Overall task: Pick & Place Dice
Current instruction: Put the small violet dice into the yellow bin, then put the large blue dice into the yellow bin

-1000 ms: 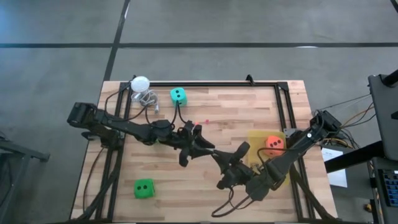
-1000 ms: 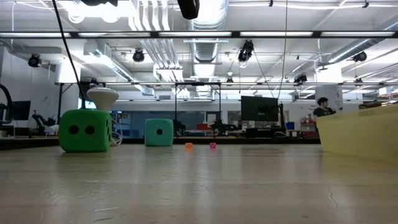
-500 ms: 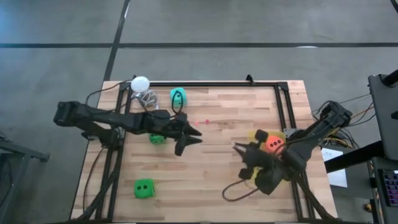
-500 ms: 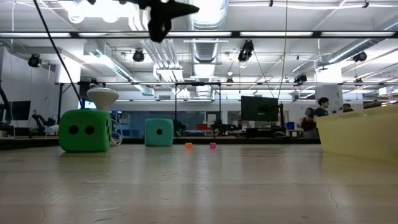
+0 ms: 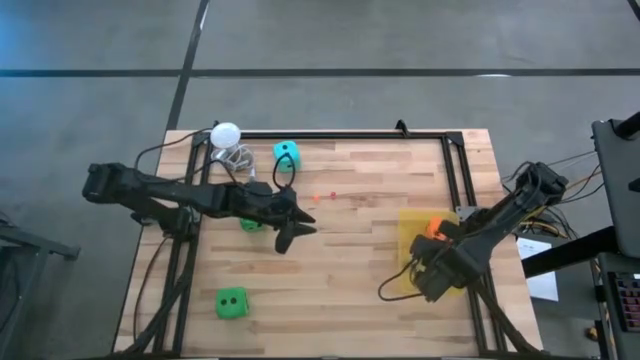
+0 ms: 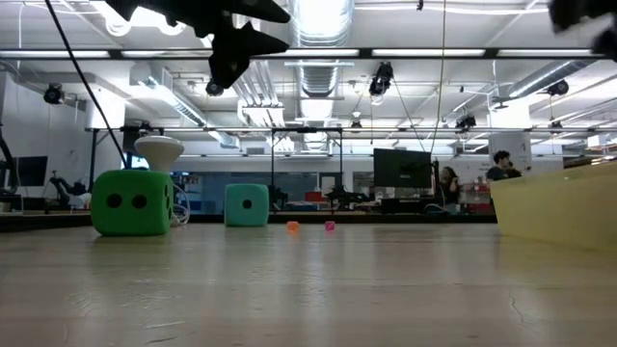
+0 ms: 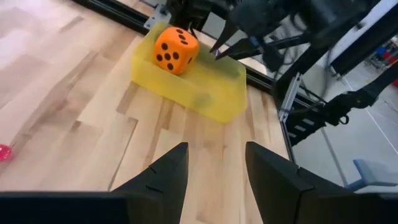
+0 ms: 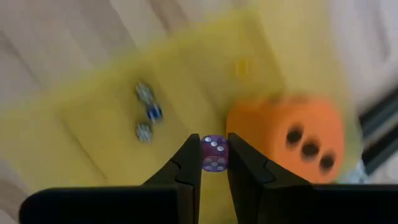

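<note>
Progress check, working from the near edge of the table [image 5: 330,300] to the far one: a bright green die [image 5: 231,302] sits alone by the near left corner, untouched, so that one is left to do. Over by the right edge is the yellow bin [image 5: 412,232], with the orange-red die [image 7: 176,50] already lying inside it, plus a few tiny blurry dice [image 8: 146,112] on its floor, so I'd call part of the job done. The right gripper [image 8: 214,163] hangs right over that bin with its jaws pinched on a tiny purple die [image 8: 214,154], which looks like it's about to get dropped in. Around mid-table the left gripper [image 7: 214,165] hangs in the air with its fingers parted and nothing between them, pointing toward the bin. A second green die [image 5: 252,223] peeks out from under that arm, on the left half of the table. Two small pinkish bits [image 5: 326,196] lie a little beyond it, possibly more mini dice, can't tell. At the far edge the teal die [image 5: 287,152] sits near a white ball [image 5: 226,134] at the far left corner. So by my guess one big die is in and three are out.
</note>
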`<action>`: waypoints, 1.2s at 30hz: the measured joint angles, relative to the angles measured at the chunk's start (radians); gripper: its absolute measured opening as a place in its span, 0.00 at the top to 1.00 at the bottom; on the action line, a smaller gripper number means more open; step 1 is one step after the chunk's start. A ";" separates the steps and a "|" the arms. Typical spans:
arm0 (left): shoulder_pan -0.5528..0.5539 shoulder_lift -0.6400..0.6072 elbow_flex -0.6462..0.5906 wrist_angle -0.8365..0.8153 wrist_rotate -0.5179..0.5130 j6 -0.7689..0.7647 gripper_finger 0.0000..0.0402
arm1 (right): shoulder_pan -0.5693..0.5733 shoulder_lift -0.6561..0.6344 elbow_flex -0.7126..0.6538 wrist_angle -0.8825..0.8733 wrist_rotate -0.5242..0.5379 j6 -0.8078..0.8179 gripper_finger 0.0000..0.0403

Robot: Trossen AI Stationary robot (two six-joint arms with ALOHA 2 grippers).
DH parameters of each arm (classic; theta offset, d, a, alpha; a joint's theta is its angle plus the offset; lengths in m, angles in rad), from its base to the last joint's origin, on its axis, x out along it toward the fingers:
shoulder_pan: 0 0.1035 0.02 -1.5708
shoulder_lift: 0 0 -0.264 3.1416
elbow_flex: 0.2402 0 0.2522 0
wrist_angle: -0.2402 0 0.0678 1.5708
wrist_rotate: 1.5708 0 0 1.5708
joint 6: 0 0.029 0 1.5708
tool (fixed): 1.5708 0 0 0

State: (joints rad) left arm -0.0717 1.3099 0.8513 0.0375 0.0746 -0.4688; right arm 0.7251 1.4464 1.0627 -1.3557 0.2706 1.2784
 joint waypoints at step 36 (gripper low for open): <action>0.000 -0.016 -0.007 -0.013 -0.004 0.004 0.59 | 0.031 -0.014 -0.193 0.212 -0.173 0.098 0.49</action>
State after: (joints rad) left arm -0.0719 1.2938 0.8448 0.0247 0.0709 -0.4644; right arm 0.7563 1.4326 0.8698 -1.1433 0.0975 1.3762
